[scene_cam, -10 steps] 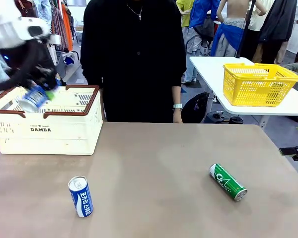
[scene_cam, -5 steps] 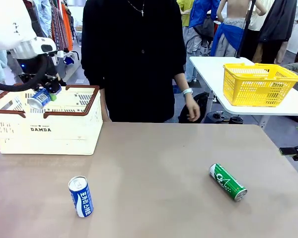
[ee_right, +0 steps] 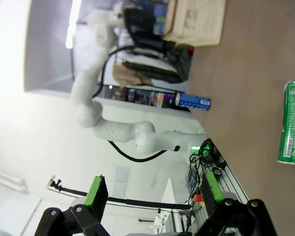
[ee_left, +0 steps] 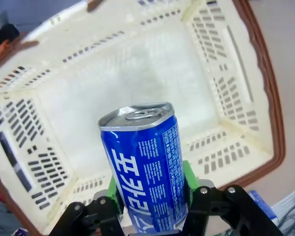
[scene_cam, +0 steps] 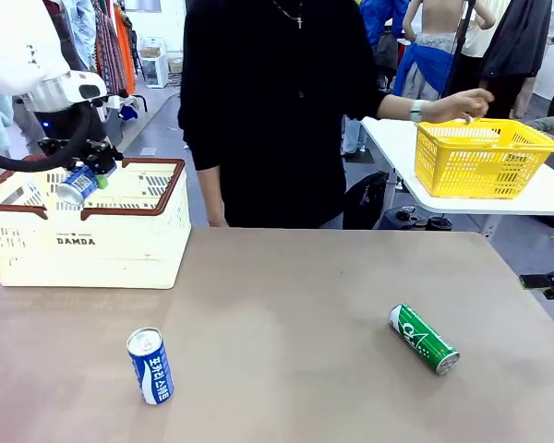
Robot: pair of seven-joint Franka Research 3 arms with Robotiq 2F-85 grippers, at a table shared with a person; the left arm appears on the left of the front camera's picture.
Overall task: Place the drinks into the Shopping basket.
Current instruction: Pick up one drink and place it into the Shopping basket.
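My left gripper (scene_cam: 85, 181) is shut on a blue and white can (scene_cam: 76, 185), held tilted just above the rim of the cream Shopping basket (scene_cam: 120, 242). In the left wrist view the can (ee_left: 147, 167) stands between the green pads (ee_left: 187, 176), over the basket's bare floor and slotted walls (ee_left: 221, 93). A second blue can (scene_cam: 150, 365) stands on the table near the front left. A green can (scene_cam: 423, 339) lies on its side at the right. My right gripper (ee_right: 152, 191) is open with nothing between its fingers; it sits at the table's right edge (scene_cam: 547, 280), with the green can (ee_right: 292, 123) off to one side.
A person in black stands at the far side, one hand (scene_cam: 462, 103) reaching over a yellow basket (scene_cam: 480, 157) on a white side table. The brown table top lies bare between the two loose cans.
My left gripper has carried the blue can slightly right and back over the basket. The person has stepped right and stretched a hand toward the yellow basket.
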